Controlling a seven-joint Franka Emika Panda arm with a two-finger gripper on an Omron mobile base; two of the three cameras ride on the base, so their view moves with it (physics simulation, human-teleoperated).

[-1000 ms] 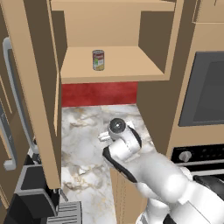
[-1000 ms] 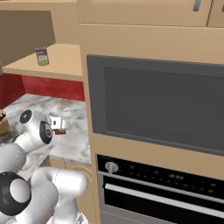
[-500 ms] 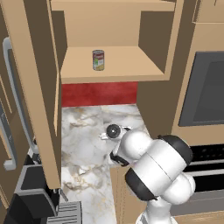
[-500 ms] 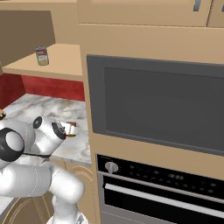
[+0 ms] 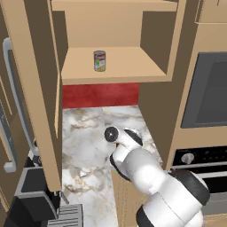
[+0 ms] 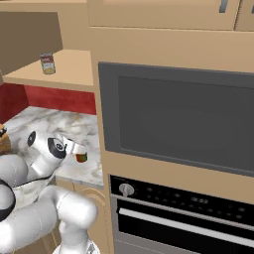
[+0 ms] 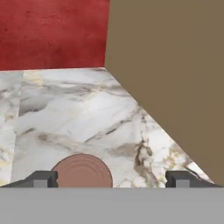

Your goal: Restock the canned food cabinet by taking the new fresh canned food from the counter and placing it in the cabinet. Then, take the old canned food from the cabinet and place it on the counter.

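1. You've got the new tin (image 5: 99, 60) upright on the cabinet (image 5: 115, 66) shelf, red over yellow-green label, silvery lid; it's left of shelf centre in the left base view, and nothing touches it.
2. Old can (image 6: 81, 153) is down on the bench (image 5: 88, 146), below the cabinet and near its right side wall; right base view shows it dark red w/ a green mark, just off the arm's wrist.
3. Hand view: the can's round reddish-brown top (image 7: 82, 171) sits between the claw (image 7: 111, 178) tips, nearer the left tip.
4. Claw is spread wide; gap shows to the right of the can, so it isn't clamping it; tips sit low over the marble.
5. Red backsplash (image 5: 99, 94) runs under the cabinet shelf, behind the bench.
6. Dark oven window (image 6: 183, 119) is right of the cabinet; knob panel (image 6: 188, 198) below it.
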